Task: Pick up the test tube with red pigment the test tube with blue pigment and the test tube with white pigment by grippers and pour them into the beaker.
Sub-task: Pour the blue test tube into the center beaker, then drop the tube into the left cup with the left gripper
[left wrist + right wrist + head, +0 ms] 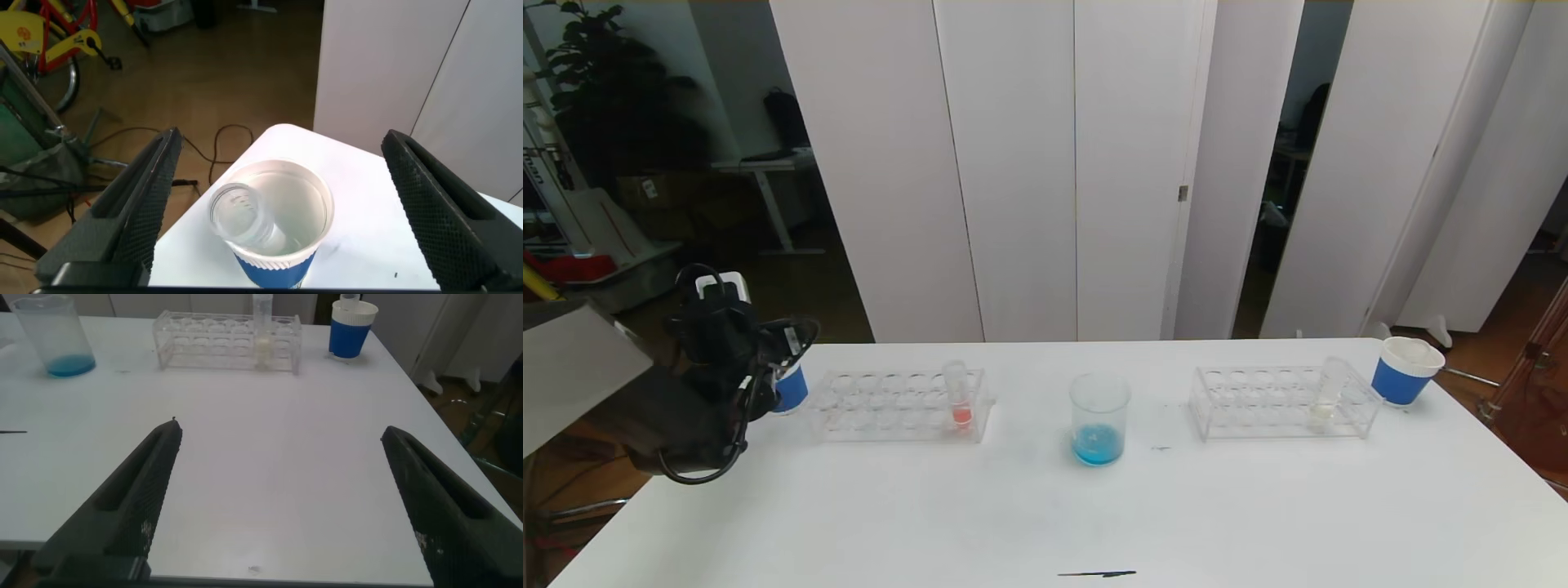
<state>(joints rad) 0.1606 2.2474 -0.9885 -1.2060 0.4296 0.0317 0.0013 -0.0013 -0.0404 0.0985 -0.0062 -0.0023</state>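
though arm-hidden, left cup (791, 390)

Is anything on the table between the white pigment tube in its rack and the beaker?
Nothing visible: bare table lies between the white pigment tube in the right rack and the beaker.
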